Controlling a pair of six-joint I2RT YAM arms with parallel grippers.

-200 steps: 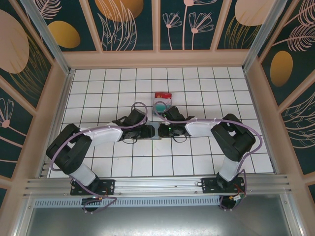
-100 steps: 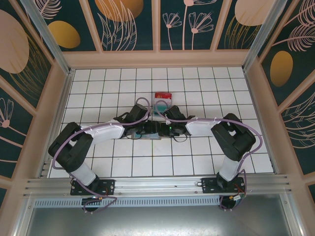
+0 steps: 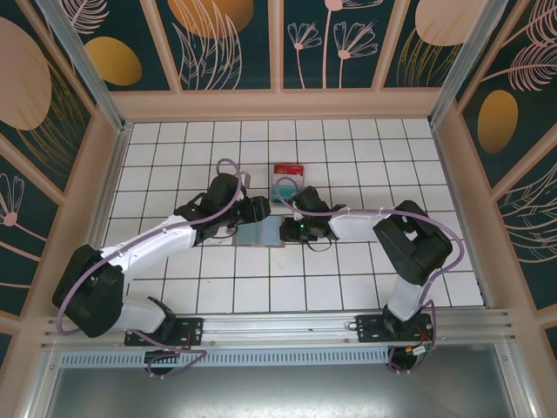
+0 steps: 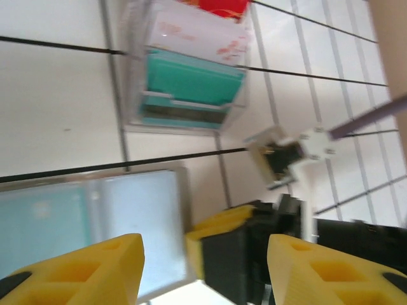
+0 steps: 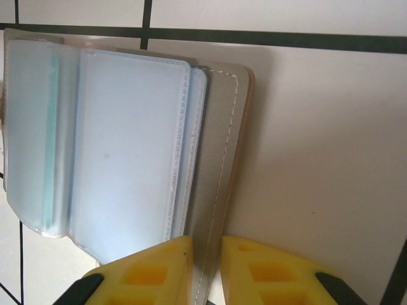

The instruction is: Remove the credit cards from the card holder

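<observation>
The left pincer [image 3: 260, 212] has pulled back off the card holder [image 3: 261, 233], baring its pale panel.

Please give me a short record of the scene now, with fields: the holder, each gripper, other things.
card holder: open on the white tiled table, pale blue sleeves up
right gripper: shut on the holder's grey-brown cover edge
left gripper: open, near the holder, holding nothing
card stack: red, white, teal, beyond the holder

open card holder [image 5: 121, 152], jaws pinching cover
</observation>
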